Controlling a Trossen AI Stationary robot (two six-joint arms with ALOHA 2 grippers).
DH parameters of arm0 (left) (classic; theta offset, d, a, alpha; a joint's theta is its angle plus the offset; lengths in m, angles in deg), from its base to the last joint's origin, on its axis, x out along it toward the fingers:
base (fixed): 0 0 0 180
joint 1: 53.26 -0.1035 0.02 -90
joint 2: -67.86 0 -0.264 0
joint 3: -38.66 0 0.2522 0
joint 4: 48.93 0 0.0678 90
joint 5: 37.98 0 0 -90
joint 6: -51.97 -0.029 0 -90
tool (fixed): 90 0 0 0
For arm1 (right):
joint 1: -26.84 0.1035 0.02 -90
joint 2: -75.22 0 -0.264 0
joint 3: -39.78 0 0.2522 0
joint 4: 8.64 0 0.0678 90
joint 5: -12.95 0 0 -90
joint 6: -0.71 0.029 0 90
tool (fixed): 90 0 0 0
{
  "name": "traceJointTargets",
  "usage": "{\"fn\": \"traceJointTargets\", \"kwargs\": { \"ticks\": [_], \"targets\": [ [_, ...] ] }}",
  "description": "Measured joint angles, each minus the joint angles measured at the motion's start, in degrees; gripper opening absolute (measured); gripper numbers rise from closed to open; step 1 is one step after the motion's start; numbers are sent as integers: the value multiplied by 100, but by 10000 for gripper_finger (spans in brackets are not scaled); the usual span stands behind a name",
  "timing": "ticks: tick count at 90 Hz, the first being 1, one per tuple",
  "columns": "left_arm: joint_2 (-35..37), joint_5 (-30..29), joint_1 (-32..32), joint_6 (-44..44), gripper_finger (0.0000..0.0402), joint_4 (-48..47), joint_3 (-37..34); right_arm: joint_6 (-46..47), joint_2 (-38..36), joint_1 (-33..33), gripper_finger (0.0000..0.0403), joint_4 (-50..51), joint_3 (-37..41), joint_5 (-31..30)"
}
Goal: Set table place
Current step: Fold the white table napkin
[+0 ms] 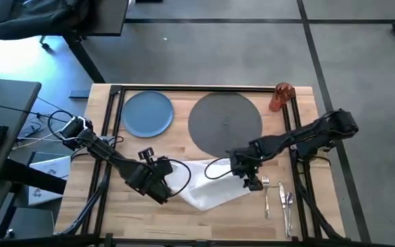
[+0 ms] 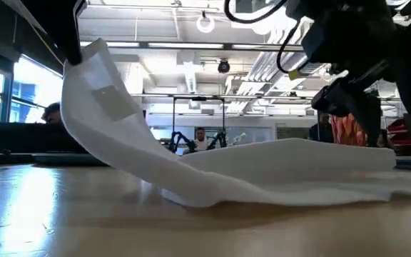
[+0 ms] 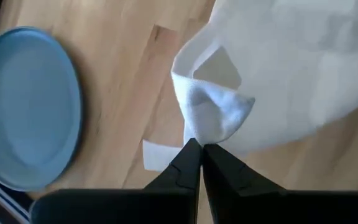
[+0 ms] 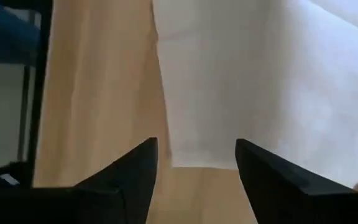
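**One napkin pinched, one gripper spread above it**

You see the left gripper (image 3: 199, 149) clenched on a corner of the single white napkin (image 1: 208, 185), lifting that corner off the table (image 1: 115, 219) while the rest lies flat on the wood near the front middle. Your right gripper (image 4: 196, 163) hangs over the napkin's opposite end with its fingers spread, grasping nothing.

Count the setting: one grey mat (image 1: 225, 123) at the back centre, one blue plate (image 1: 147, 113) just beside it on the left side, one orange cup (image 1: 280, 97) at the back right corner. Silver cutlery (image 1: 278, 199) lies at the front right; you cannot count the pieces for sure.
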Motion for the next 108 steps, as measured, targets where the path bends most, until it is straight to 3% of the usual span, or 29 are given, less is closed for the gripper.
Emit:
{"fn": "traceJointTargets", "kwargs": {
  "ticks": [9,26,39,47,61,82,94,108],
  "targets": [
    [0,-12,0,-29,0,34,0,625,-3,-284,199,439,51,-450],
    [0,-2,0,-39,0,247,0,1042,-5,-1077,213,361,580,-97],
    [2,27,2,-39,0,372,0,1745,-18,-1469,220,-768,1395,1196],
    [2,47,2,-39,0,405,0,2230,-85,-1498,220,-1539,1799,1582],
    [4,124,2,-22,0,482,2,2965,-276,-1401,220,-2603,2181,1628],
    [4,140,2,-7,0,568,1,3674,-407,-1375,217,-4028,2425,1174],
    [4,146,0,-35,0,571,2,3773,-411,-1334,181,-4210,2444,1032],
    [4,151,-4,-37,0,568,2,3758,-543,-1243,84,-4195,2421,943]
  ]
}}
